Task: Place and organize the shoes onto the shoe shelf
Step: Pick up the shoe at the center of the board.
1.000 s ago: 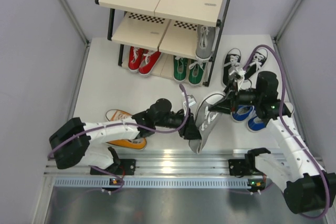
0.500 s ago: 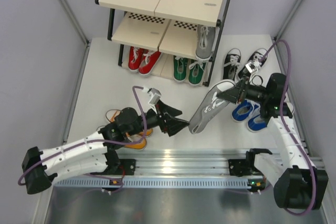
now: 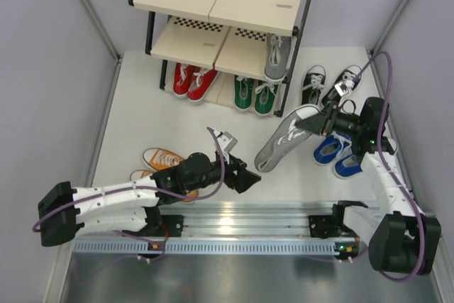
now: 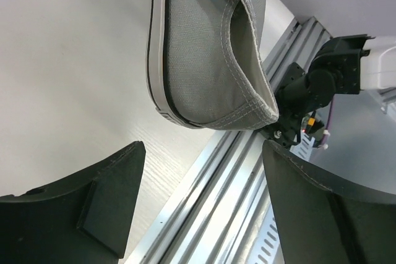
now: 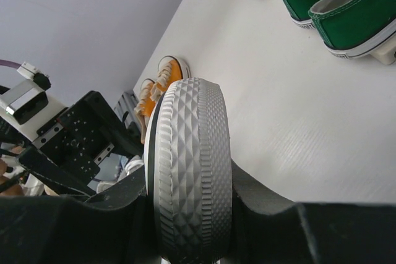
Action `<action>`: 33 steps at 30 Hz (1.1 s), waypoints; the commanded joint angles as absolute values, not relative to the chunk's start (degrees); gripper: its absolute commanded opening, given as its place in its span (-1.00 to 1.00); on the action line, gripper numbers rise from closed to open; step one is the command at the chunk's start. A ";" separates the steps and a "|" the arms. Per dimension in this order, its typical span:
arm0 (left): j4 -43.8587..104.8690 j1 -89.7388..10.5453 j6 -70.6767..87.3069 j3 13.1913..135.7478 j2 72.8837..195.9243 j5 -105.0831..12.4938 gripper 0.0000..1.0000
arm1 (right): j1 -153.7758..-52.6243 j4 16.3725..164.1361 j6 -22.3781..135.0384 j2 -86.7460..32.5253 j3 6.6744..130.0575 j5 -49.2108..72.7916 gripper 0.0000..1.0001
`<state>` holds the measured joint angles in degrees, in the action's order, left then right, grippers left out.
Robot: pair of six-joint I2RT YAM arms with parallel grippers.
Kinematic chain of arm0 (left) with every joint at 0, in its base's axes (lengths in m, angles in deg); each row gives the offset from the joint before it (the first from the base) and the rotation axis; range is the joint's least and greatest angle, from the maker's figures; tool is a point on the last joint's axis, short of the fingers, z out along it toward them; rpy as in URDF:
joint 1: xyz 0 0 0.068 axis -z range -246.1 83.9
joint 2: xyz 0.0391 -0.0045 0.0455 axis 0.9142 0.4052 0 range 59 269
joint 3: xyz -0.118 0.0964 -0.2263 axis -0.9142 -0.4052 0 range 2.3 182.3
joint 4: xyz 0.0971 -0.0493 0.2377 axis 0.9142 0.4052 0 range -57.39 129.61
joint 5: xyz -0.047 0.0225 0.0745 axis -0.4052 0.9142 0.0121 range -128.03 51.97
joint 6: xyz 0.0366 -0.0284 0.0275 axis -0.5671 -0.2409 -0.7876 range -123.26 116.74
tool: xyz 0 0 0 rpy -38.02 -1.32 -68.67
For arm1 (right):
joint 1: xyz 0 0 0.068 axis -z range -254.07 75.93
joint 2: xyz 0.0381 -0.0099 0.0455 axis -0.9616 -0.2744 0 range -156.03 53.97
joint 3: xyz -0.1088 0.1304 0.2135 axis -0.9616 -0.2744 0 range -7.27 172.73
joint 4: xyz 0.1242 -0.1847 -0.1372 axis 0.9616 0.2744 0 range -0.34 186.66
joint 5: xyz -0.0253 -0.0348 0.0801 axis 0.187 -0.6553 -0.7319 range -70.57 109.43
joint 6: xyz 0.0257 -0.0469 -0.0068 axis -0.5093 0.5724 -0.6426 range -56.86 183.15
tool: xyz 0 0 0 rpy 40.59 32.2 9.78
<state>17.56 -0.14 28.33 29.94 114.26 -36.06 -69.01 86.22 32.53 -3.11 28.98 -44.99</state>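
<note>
Grey shoe: light, soft canvas, stiff sole; grip over the toe, top to sole. Position: centre-right of frame, clamped at the toe end by right claw. Left claw: wide open, empty.

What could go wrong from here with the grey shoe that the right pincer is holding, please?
1. The right pincer grips the grey shoe by one end only, so the shoe may pivot or slip out.
2. The open left pincer sits close to the shoe's free heel and could knock it.
</note>
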 commanded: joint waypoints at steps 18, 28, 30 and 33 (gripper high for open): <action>2.56 0.61 27.05 34.03 125.53 -32.50 0.79 | -67.92 77.10 26.15 -2.19 28.50 -49.03 -1.00; -8.96 -0.44 36.72 31.04 125.62 -34.34 0.93 | -67.39 70.24 20.27 -1.66 27.45 -51.32 -1.00; -10.88 -0.70 39.44 30.69 125.62 -34.34 0.93 | -67.39 68.40 19.29 -1.49 27.01 -51.76 -1.00; -13.26 -0.97 42.61 28.85 124.57 -33.03 0.93 | -67.39 67.87 18.94 -1.23 27.10 -52.20 -1.00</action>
